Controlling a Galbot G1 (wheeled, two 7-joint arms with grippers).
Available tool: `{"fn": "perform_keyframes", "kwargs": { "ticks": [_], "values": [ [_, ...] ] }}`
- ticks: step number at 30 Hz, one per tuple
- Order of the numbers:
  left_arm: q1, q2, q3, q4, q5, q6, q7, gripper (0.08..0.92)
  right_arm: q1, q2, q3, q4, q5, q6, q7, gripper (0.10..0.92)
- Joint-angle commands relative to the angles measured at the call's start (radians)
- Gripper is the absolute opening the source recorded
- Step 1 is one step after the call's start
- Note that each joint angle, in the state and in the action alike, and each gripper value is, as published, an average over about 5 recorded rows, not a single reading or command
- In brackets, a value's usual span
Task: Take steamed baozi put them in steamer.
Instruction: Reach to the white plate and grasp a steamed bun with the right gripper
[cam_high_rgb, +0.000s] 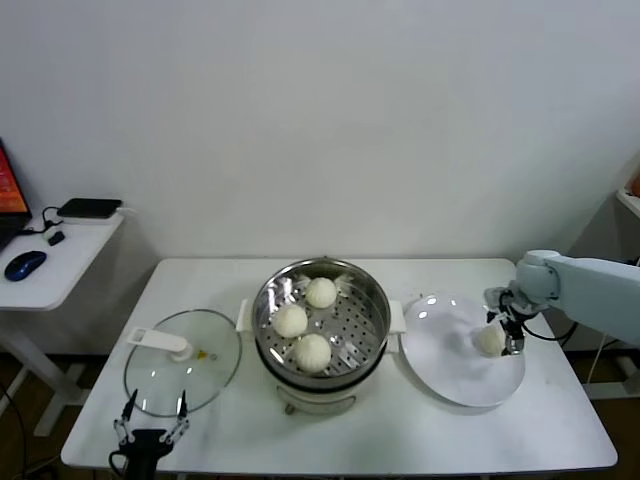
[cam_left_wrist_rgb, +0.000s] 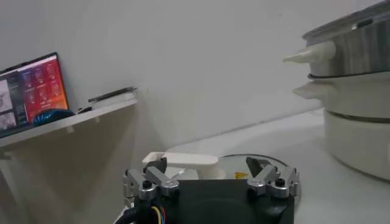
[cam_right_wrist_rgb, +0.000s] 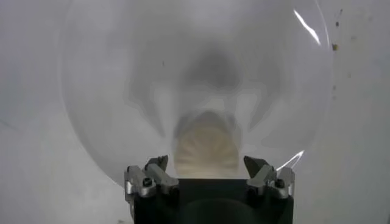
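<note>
Three off-white baozi (cam_high_rgb: 310, 320) lie in the shiny steamer (cam_high_rgb: 372, 300) at the table's middle. A fourth baozi (cam_high_rgb: 489, 340) sits on the right part of the flat white plate (cam_high_rgb: 445, 365). My right gripper (cam_high_rgb: 503, 322) is over this baozi with its fingers open on either side of it; in the right wrist view the baozi (cam_right_wrist_rgb: 206, 146) lies between the spread fingertips of the gripper (cam_right_wrist_rgb: 207, 165). My left gripper (cam_high_rgb: 151, 412) is open and empty at the table's front left edge, near the glass lid (cam_high_rgb: 180, 375).
The glass lid with its white handle (cam_left_wrist_rgb: 183, 161) lies flat left of the steamer. The steamer's white side handle (cam_left_wrist_rgb: 309, 53) shows in the left wrist view. A side desk (cam_high_rgb: 50, 260) with a mouse stands at the far left.
</note>
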Motion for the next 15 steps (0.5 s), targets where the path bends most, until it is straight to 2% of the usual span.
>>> {"fn": "perform_keyframes", "kwargs": {
  "ticks": [1, 7, 12, 15],
  "values": [
    [-0.001, -0.04, -0.002, 0.005, 0.002, -0.002, 0.0, 0.823, -0.043, 0.005, 0.042, -0.028, -0.022, -0.001, 0.001, 0.782],
    [-0.002, -0.041, -0.004, 0.006, 0.0, -0.004, -0.001, 0.823, -0.035, 0.008, 0.038, -0.036, -0.023, 0.004, -0.008, 0.635],
    [0.0, -0.041, -0.005, 0.003, -0.001, -0.003, -0.002, 0.823, 0.018, 0.004, -0.004, -0.002, 0.005, 0.002, -0.017, 0.591],
    [-0.001, -0.041, -0.006, 0.0, -0.003, -0.003, -0.001, 0.823, 0.156, -0.003, -0.111, 0.069, 0.08, -0.009, -0.023, 0.58]
  ]
}}
